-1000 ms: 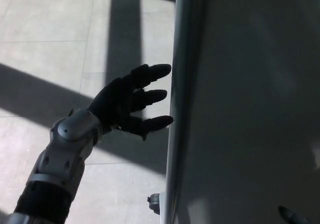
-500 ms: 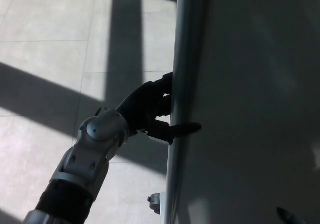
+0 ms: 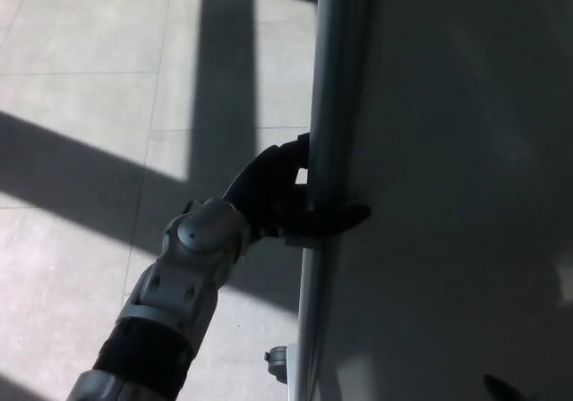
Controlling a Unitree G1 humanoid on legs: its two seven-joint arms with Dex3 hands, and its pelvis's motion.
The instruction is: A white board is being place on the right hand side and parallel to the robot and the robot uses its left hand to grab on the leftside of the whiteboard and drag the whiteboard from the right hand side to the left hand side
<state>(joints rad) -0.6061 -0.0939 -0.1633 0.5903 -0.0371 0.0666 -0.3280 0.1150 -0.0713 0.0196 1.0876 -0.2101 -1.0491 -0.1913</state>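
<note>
The whiteboard point(image 3: 448, 177) fills the right half of the head view, its grey metal left edge point(image 3: 327, 106) running top to bottom. My left hand point(image 3: 277, 195) is at that edge, shut on it: the thumb point(image 3: 345, 216) lies across the board's front face while the fingers wrap behind the frame, hidden. The silver forearm point(image 3: 183, 276) comes up from the lower left. A small dark tip point(image 3: 506, 389) at the bottom right may be my right hand; its state is unreadable.
Pale tiled floor point(image 3: 98, 79) with broad bands of sunlight and shadow lies to the left of the board. A caster or foot fitting point(image 3: 277, 363) of the board's stand shows at the bottom beside the frame.
One second ago the left hand was open with fingers spread just left of the frame. It moved right and closed around the board's left edge, thumb now over the front face.
</note>
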